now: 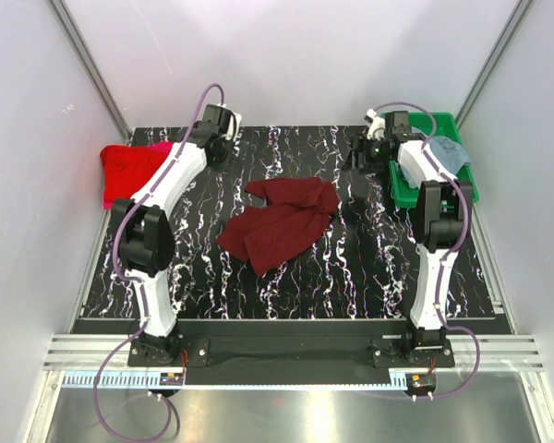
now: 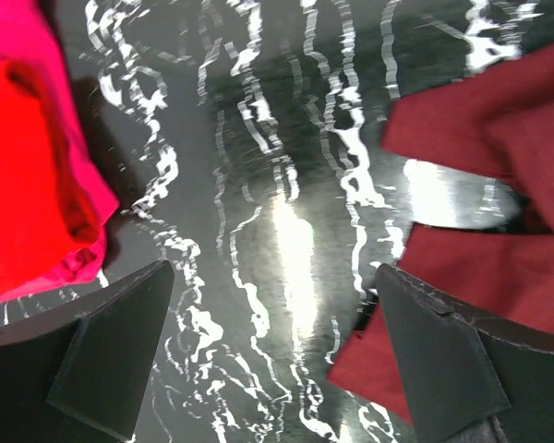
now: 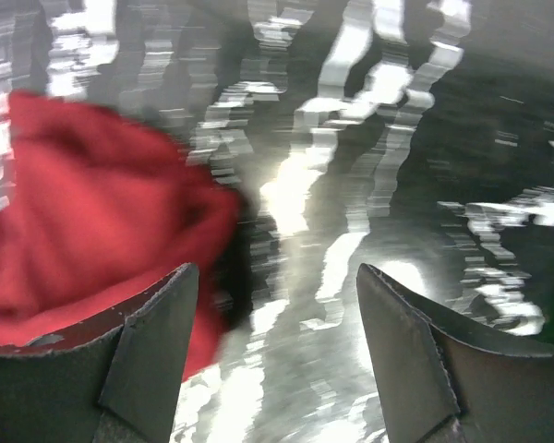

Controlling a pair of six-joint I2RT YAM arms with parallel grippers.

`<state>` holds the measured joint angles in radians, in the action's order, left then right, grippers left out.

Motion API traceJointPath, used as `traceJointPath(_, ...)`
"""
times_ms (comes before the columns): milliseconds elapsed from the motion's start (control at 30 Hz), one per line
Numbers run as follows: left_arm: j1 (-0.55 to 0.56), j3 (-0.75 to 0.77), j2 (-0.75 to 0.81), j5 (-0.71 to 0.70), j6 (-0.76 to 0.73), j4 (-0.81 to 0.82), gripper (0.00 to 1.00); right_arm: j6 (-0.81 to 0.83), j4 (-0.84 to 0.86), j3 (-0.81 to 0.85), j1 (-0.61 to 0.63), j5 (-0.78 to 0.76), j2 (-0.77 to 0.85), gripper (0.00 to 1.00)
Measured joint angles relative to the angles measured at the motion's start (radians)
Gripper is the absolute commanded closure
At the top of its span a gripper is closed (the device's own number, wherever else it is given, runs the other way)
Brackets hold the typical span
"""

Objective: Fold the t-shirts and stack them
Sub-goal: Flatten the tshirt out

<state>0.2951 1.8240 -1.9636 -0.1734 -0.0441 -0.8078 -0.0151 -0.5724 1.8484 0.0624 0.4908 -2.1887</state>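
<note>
Table: a black, white-veined table (image 1: 351,268) fills the middle of the top view, with white walls around it.
Tray: a green tray (image 1: 399,189) sits at the upper right, and the right arm crosses over it.
Blue shirt: the blue shirt (image 1: 451,152) lies crumpled in the tray, partly hidden by that arm.
Red shirt: the red shirt (image 1: 127,171) lies at the upper left, overhanging the table's left edge. The left arm passes just beside it.
Pink shirt: the pink shirt (image 2: 69,120) lies under the red one, and only its edge shows.
Maroon shirt: the maroon shirt (image 1: 282,221) lies rumpled at the centre of the top view, between the two arms.
Left gripper: the left gripper (image 2: 275,272) is spread wide and empty over bare table. In its view the red and pink pile is at the left and the maroon cloth at the right, behind the right finger.
Right gripper: the right gripper (image 3: 277,269) is released, with nothing between its jaws, and its view is blurred. Maroon cloth lies at the left of that view, beside and behind the left finger. Whether they touch cannot be told.
</note>
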Motion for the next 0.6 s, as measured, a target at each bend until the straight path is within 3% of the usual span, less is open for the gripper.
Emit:
traceJointPath(233,0.042,0.006,0.007,0.013,-0.005,0.001,0.01,-0.015,0.007,0.104,-0.099,-0.019,-0.192,0.23)
traceJointPath(600,0.080,0.006,0.018,0.001,-0.015,0.003,0.01,-0.016,0.029,0.179,-0.129,-0.091,-0.211,0.21)
